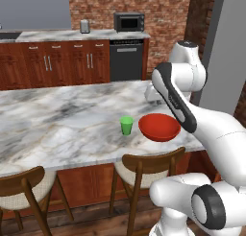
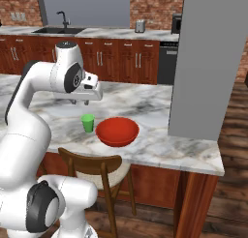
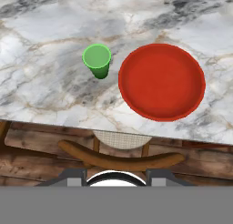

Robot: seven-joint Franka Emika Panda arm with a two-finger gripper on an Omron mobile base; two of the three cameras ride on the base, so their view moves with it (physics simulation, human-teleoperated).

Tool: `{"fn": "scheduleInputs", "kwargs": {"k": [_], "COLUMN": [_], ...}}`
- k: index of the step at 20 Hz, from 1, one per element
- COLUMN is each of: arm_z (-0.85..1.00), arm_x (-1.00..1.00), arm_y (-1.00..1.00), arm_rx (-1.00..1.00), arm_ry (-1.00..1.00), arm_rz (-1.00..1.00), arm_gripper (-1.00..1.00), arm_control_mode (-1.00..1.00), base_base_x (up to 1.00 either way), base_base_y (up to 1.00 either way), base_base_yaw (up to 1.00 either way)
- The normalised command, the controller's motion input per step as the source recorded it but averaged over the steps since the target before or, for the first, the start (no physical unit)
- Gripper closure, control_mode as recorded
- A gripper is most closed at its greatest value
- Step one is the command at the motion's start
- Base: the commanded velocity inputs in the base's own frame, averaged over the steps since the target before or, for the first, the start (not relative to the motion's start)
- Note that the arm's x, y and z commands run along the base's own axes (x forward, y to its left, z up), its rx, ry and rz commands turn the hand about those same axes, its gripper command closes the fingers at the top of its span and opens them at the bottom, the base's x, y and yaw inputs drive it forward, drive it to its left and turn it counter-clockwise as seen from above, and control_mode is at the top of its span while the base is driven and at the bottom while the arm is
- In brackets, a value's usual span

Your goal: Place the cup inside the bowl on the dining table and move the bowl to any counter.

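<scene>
Two task items stand on the marble surface (image 1: 57, 120).
The red bowl (image 3: 161, 81) sits near the front edge; the green cup (image 3: 97, 60) stands upright just left of it, apart. Fingers (image 2: 80, 102) hover above, holding nothing; their spread cannot be told.

Ahead of the claw, the polished grey-veined white marble dining table top (image 3: 41, 32) carries a glossy red round bowl (image 3: 162, 82), smooth, probably plastic, and a small matt bright-green cup (image 3: 97, 60). Nearer the claw, a brown wooden stool (image 3: 123, 160) has a woven-looking cream seat.
</scene>
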Motion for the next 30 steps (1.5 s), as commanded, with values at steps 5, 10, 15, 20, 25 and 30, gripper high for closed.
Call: {"fn": "scheduleInputs", "kwargs": {"k": [5, 10, 15, 20, 25, 30], "arm_z": [0.00, -0.04, -0.07, -0.07, 0.00, 0.00], "arm_x": [0.01, 0.00, 0.00, 0.00, 0.01, 0.11], "arm_y": [0.00, 0.01, 0.12, 0.48, 0.56, 0.46], "arm_rx": [0.00, 0.00, 0.00, 0.00, 0.00, 0.00], "arm_ry": [0.00, 0.00, 0.00, 0.00, 0.00, 0.00], "arm_rz": [0.00, 0.00, 0.00, 0.00, 0.00, 0.00], "arm_gripper": [-1.00, -1.00, -1.00, -1.00, -1.00, -1.00], "arm_control_mode": [-1.00, -1.00, -1.00, -1.00, -1.00, -1.00], "base_base_x": [0.00, 0.00, 0.00, 0.00, 0.00, 0.00], "base_base_y": [0.00, 0.00, 0.00, 0.00, 0.00, 0.00], "base_base_yaw": [0.00, 0.00, 0.00, 0.00, 0.00, 0.00]}}
